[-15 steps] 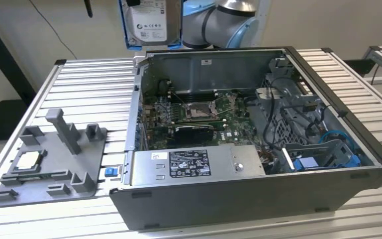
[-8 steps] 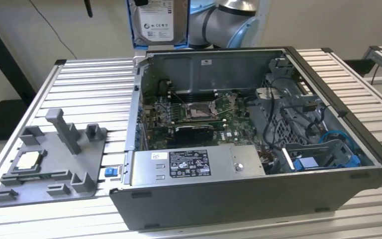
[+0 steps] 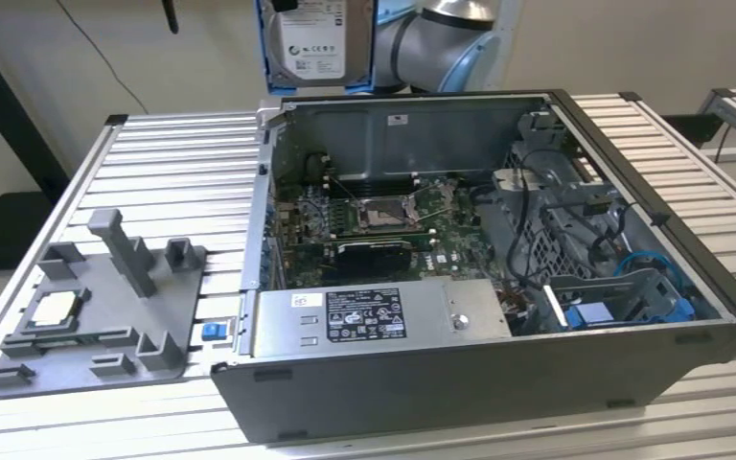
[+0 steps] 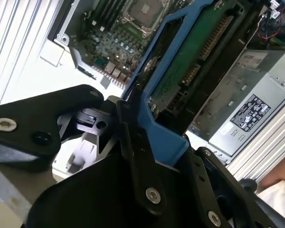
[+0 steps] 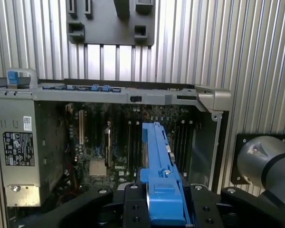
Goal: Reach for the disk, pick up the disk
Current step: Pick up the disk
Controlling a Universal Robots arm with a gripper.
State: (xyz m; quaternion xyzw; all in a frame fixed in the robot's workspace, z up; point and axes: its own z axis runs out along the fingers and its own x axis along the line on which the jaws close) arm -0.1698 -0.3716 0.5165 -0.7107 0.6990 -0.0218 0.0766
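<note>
The disk (image 3: 315, 40) hangs in the air above the far wall of the open computer case, at the top of the exterior view, its white label facing the camera and a blue frame round its edges. In the second wrist view the disk (image 4: 183, 71) shows its green circuit-board side inside the blue frame. In the first wrist view the disk (image 5: 157, 171) is seen edge-on. My gripper (image 5: 161, 197) is shut on the disk, with a black finger on each side of the blue frame. In the second wrist view the gripper (image 4: 149, 137) clamps the frame's lower end.
The open grey computer case (image 3: 675, 345) lies on the slatted metal table (image 3: 176, 163), with the motherboard (image 3: 381, 216) and the labelled power supply box (image 3: 381, 316) inside. A grey fixture (image 3: 100, 307) holding a small square chip (image 3: 57, 309) sits at the exterior view's left. The arm's joint (image 3: 451, 43) stands behind the case.
</note>
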